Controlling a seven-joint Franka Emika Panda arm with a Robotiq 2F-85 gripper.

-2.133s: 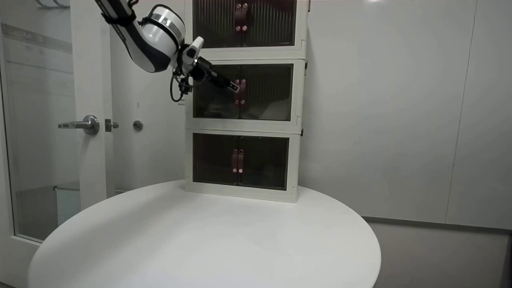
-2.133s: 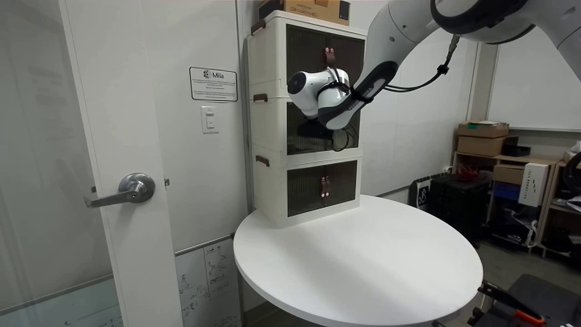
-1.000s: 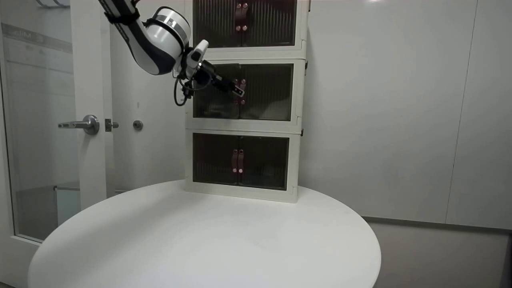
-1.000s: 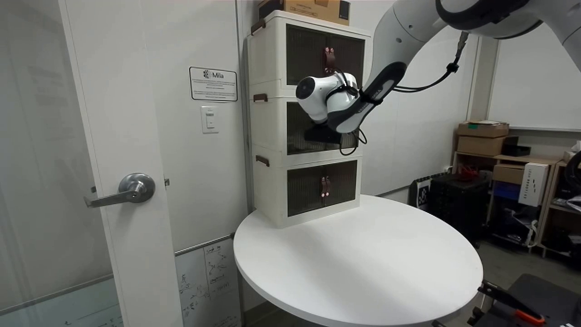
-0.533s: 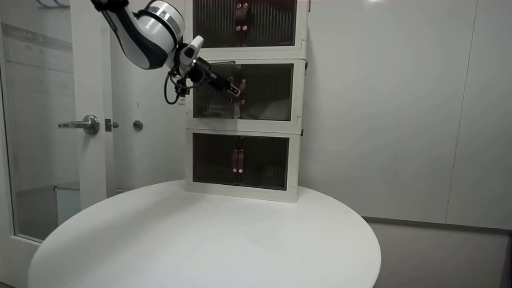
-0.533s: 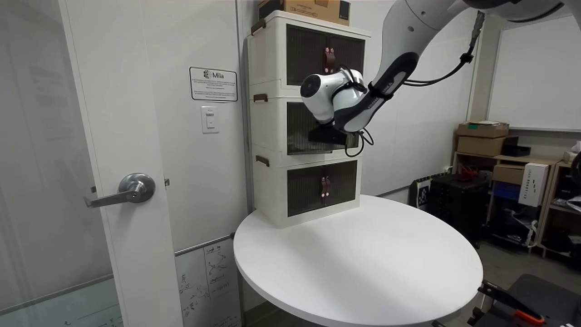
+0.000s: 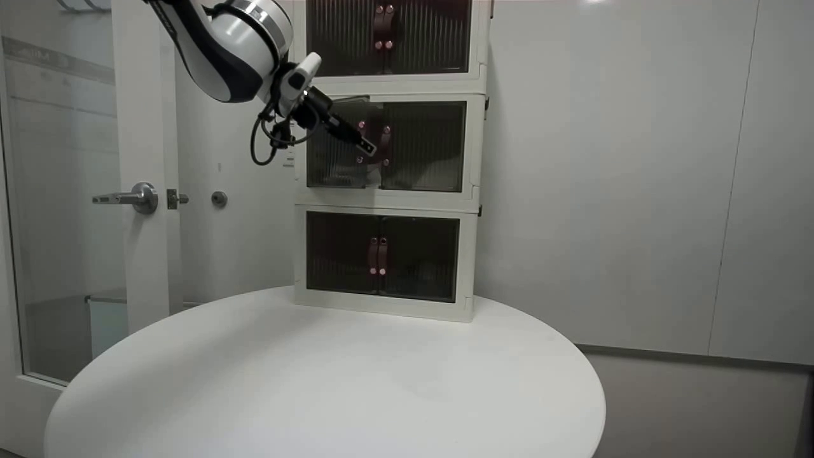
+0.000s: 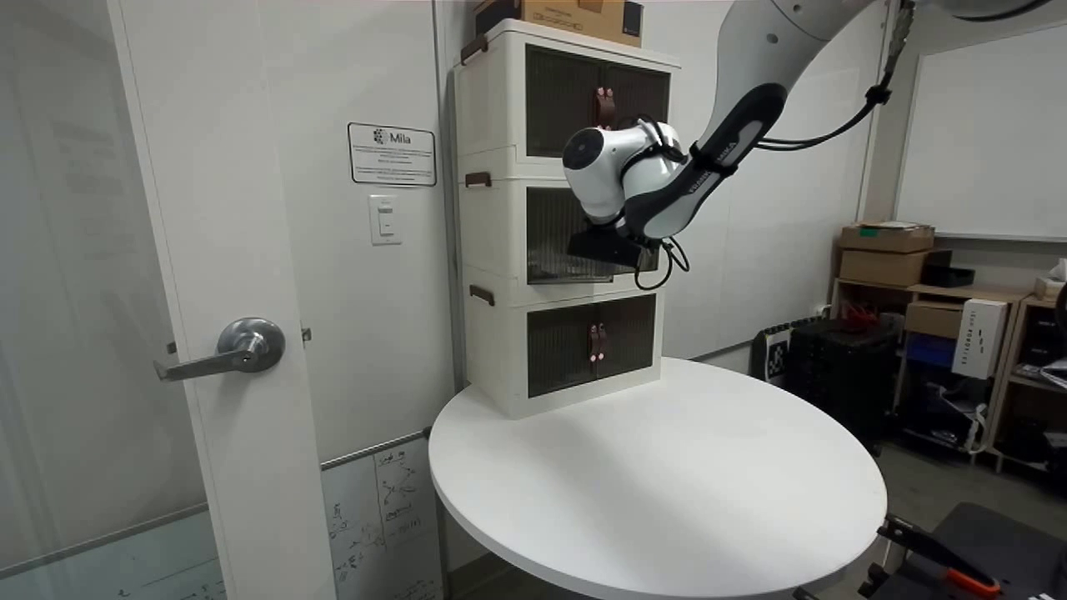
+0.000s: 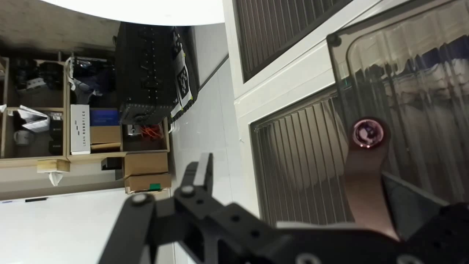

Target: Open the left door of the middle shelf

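The fingers (image 9: 201, 171) are spread apart; one appears to be hooked behind the handle (image 9: 364, 190). The left door (image 9: 417, 110) is partly opened, its inner edge clear of the middle shelf (image 7: 420, 200). Initial release is judged complete; most of the swing remains to be made.

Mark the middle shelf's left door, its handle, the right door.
Left door (image 7: 336, 160), in an exterior view: lower panel.
Handle (image 9: 365, 183), in the wrist view: strap.
Right door (image 7: 425, 146), in an exterior view: panel centre.
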